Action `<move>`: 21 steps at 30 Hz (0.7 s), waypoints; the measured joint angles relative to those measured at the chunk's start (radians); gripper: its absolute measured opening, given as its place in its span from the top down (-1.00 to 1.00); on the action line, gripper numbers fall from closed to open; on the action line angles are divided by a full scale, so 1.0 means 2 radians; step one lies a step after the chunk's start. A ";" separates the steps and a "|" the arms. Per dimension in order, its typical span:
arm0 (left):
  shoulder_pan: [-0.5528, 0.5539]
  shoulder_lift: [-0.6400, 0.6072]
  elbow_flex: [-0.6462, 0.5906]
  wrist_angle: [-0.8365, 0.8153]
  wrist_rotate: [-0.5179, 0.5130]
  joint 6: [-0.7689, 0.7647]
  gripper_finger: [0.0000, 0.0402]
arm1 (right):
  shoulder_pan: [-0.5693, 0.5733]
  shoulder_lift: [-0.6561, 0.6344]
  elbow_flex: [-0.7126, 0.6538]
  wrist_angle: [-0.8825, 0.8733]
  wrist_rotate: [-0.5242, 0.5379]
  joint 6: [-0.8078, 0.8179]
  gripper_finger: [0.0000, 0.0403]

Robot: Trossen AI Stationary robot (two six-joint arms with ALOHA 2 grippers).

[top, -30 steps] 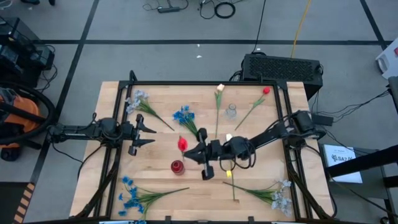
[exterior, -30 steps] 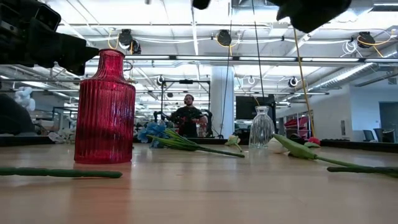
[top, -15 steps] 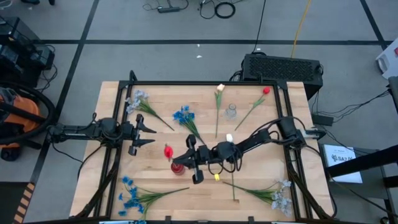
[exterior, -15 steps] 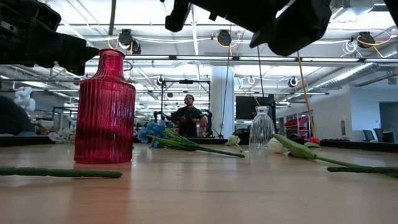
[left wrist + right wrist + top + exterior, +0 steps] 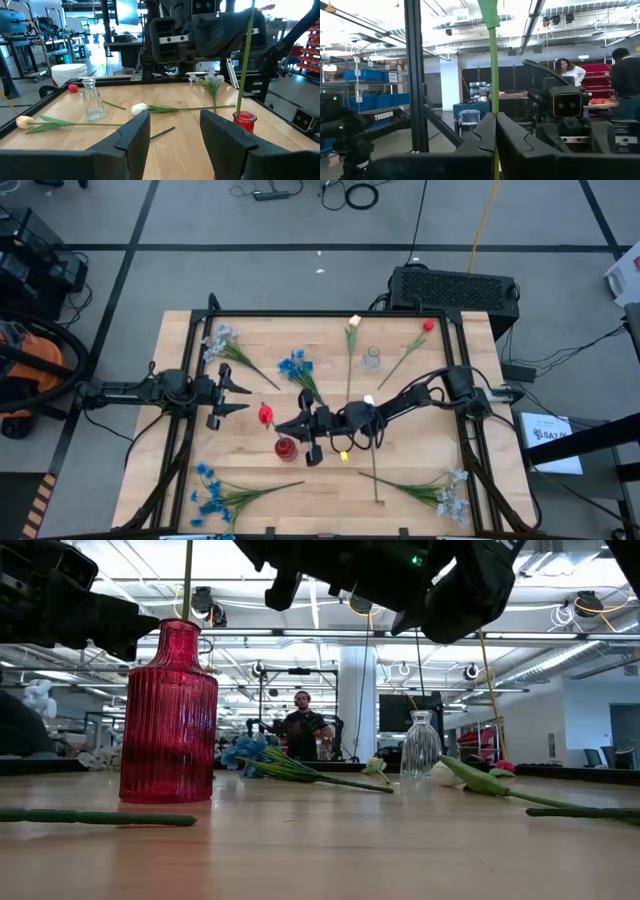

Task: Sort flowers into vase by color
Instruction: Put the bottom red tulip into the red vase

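Since a second ago the right gripper (image 5: 300, 427) has travelled from the table middle toward the red vase (image 5: 286, 447), carrying the red tulip (image 5: 265, 416). Its fingers are fully closed on the green stem (image 5: 493, 75). In the low view the stem stands at the vase mouth, and I think its end is already inside, though the rim hides this. To do this step well, keep the stem upright, lower it straight down, and open only when it is deep enough to stay. The left gripper (image 5: 238, 393) waits near the left edge, jaws part open and holding nothing. Free wood lies around the vase; the blue flowers (image 5: 294, 365) and the clear vase (image 5: 371, 360) are well apart.
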 joint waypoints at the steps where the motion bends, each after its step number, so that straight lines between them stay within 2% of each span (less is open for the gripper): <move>1: 0.000 0.000 0.000 0.000 0.000 0.000 0.10 | 0.000 0.000 0.000 -0.003 0.000 0.000 1.00; 21: 0.000 0.000 0.000 0.000 0.000 0.000 0.10 | 0.004 -0.001 0.000 -0.005 -0.001 0.005 1.00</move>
